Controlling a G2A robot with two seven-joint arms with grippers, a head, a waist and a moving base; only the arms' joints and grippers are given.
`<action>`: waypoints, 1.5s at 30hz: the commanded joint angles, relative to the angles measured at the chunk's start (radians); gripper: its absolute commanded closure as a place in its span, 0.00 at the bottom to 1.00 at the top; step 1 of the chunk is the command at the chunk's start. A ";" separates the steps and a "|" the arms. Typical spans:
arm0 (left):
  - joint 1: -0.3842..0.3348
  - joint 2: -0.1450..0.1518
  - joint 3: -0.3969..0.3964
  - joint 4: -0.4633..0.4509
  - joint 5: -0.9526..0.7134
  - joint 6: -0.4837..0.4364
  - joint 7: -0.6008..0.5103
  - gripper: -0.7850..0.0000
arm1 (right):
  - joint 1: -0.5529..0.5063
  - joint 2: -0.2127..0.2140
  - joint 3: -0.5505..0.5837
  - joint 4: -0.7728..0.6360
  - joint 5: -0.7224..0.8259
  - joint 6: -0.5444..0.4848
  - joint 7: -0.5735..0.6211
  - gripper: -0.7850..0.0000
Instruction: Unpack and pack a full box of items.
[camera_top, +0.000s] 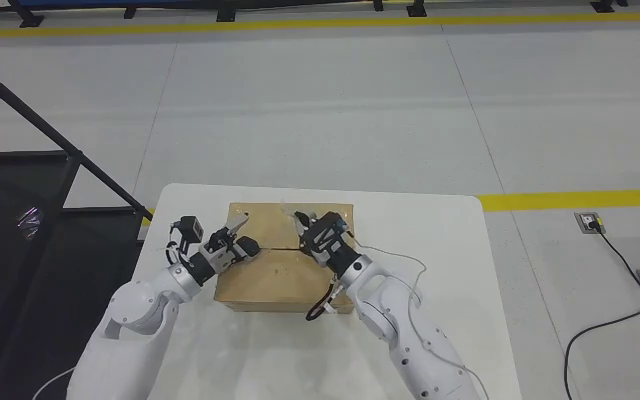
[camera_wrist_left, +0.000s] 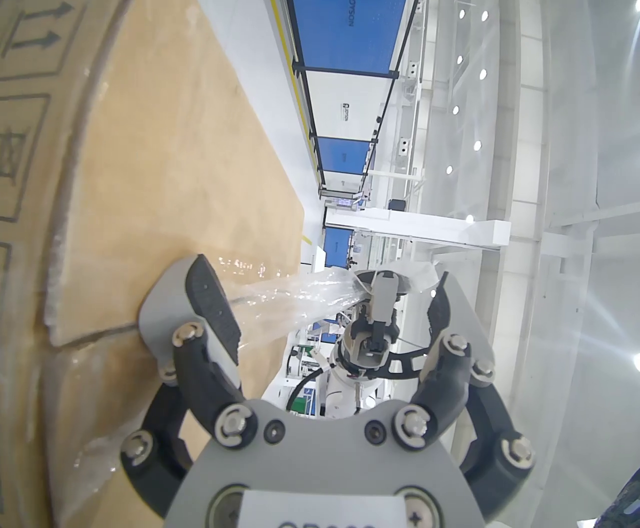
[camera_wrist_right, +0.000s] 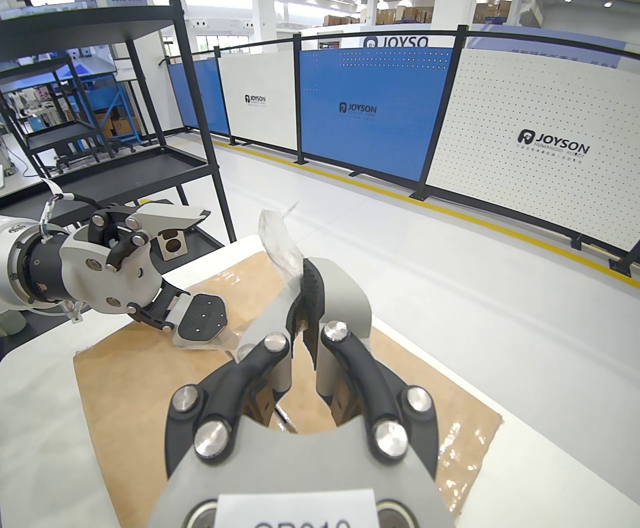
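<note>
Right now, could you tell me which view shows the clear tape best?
The left wrist view: the clear tape stretches from the box to the right claw. The right wrist view shows its end pinched in that claw; the top view barely shows it.
</note>
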 joint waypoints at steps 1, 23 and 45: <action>-0.004 -0.001 0.009 -0.002 0.005 0.004 0.002 0.00 | -0.012 0.000 0.001 -0.007 -0.002 0.024 0.006 1.00; -0.049 -0.014 0.084 -0.025 0.033 0.021 0.018 0.00 | -0.066 0.014 0.036 0.008 0.038 0.018 -0.040 1.00; -0.087 -0.025 0.133 -0.006 0.037 0.028 0.018 0.00 | -0.136 0.028 0.052 -0.001 0.053 0.027 -0.099 1.00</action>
